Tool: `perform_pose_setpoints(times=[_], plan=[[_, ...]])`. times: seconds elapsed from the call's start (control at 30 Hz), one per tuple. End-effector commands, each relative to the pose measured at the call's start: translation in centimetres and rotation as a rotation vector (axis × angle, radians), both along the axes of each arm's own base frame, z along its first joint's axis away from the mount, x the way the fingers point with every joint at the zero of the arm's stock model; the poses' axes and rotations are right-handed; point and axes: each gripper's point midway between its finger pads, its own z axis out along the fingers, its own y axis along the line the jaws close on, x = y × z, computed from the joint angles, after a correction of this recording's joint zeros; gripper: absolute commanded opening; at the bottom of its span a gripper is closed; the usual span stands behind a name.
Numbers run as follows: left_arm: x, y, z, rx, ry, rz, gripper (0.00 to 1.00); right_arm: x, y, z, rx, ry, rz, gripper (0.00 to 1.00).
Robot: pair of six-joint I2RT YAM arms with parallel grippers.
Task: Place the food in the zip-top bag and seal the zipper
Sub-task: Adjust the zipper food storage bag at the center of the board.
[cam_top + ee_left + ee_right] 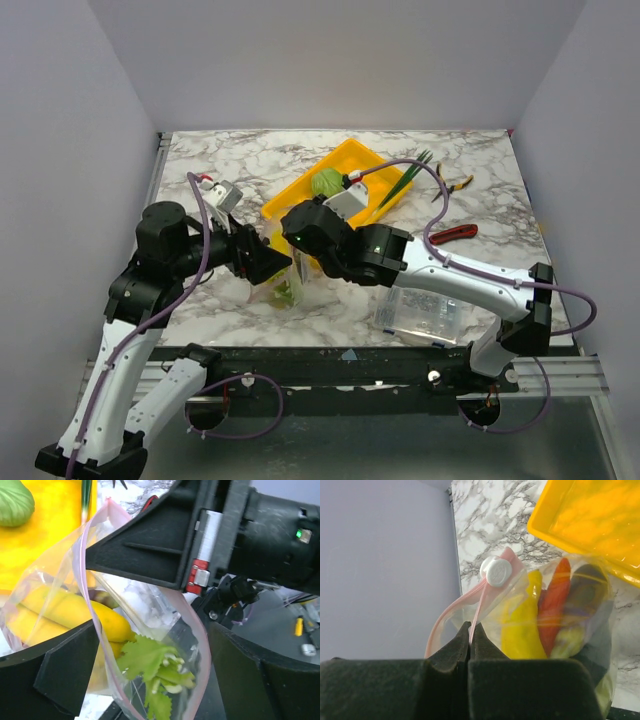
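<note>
The black jaws of the right gripper (470, 629) are seen pressed shut on the thin pink zipper strip (451, 611) of a crinkly clear plastic zip-top bag (165, 605), beside a yellow plastic tray (590, 515) on the marbled table (490, 510). The left gripper (150, 666) jaws are spread wide either side of the bag's mouth. Counted inside are two smooth yellow toy bananas (75, 610), one red pepper (555, 600), a long dark vegetable and some serrated green leaves (140, 655).
</note>
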Motion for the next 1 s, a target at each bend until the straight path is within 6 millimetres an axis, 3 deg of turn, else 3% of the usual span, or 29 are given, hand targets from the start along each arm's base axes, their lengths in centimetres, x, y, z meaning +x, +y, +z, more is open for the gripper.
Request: perform_pose_setpoints(times=[0.0, 0.13, 0.37, 0.43, 0.63, 0.73, 0.8, 0.83, 0.97], plan=[[1.0, 0.6, -0.6, 0.075, -0.147, 0.056, 0.92, 1.1, 0.0, 1.9, 0.073, -0.039, -0.090, 0.00], [0.5, 0.4, -1.1, 0.092, -0.204, 0.031, 0.98, 1.3, -0.1, 1.9, 0.083, -0.034, -0.110, 0.00], [1.1, 0.2, -1.2, 0.146, -0.259, 0.063, 0.96, 1.2, 0.1, 1.6, 0.117, -0.005, -0.125, 0.00], [1.3, 0.1, -1.4, 0.161, -0.261, 0.072, 0.88, 1.2, 0.4, 1.7, 0.122, -0.004, -0.120, 0.00], [2.3, 0.7, -2.0, 0.209, -0.218, 0.136, 0.37, 1.4, 0.5, 2.0, 0.027, -0.036, -0.091, 0.01], [2.2, 0.9, -2.4, 0.227, -0.203, 0.135, 0.14, 1.4, 0.1, 2.7, -0.058, -0.120, -0.014, 0.16], [2.1, 1.0, -2.3, 0.239, -0.206, 0.131, 0.06, 0.6, 1.1, 4.2, -0.183, -0.305, 0.252, 0.25], [2.0, 1.0, -2.3, 0.237, -0.212, 0.127, 0.01, -0.1, 1.0, 4.7, -0.241, -0.424, 0.399, 0.47], [1.2, 0.4, -1.6, 0.208, -0.228, 0.074, 0.00, -0.3, -3.5, 6.5, -0.382, -0.636, 0.536, 0.88]])
